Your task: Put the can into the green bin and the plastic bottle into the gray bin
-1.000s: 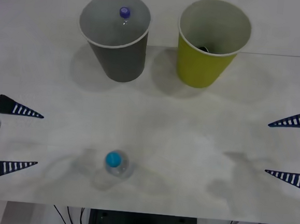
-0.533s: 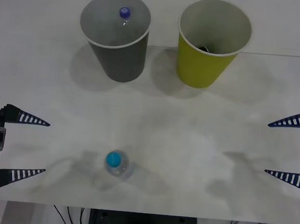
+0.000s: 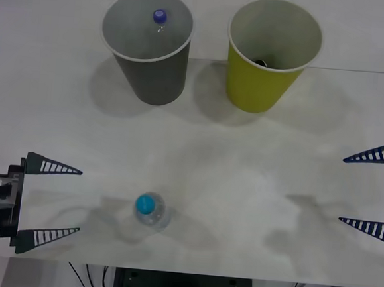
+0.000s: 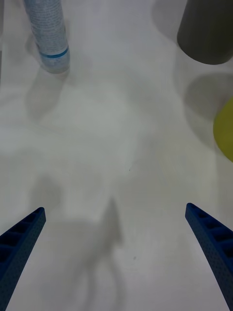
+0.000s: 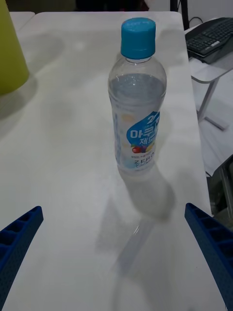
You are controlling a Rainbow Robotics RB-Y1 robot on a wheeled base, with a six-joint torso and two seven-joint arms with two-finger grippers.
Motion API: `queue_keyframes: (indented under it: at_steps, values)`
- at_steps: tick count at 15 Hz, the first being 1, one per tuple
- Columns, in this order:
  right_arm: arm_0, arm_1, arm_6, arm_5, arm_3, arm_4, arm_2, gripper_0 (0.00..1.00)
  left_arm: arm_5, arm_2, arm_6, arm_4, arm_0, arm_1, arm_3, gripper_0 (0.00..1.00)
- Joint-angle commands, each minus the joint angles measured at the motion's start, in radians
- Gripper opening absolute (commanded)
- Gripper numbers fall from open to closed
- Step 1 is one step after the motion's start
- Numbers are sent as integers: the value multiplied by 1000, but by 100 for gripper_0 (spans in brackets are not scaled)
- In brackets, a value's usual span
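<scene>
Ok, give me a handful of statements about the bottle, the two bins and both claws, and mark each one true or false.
1. The plastic bottle stands upright on the table. True.
2. The left claw is shut on the plastic bottle. False: it is open, apart from the bottle, at the table's left edge.
3. A bottle with a purple-blue cap sits inside the gray bin. True.
4. The green bin lies tipped on its side. False: it stands upright, to the right of the gray bin.
5. The right claw is open at the table's right edge. True.
</scene>
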Motion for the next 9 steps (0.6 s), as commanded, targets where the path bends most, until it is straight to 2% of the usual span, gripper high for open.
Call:
queue_keyframes:
  at_steps: [1,6,9]
  values:
    - [0,0,0,0,0,0,0,100,-13,-43,-64,46,-23,-41,59,100]
    - [0,0,0,0,0,0,0,100,-33,-59,-69,43,-37,-156,80,100]
    - [0,0,0,0,0,0,0,100,-35,-60,-63,0,-50,-216,80,100]
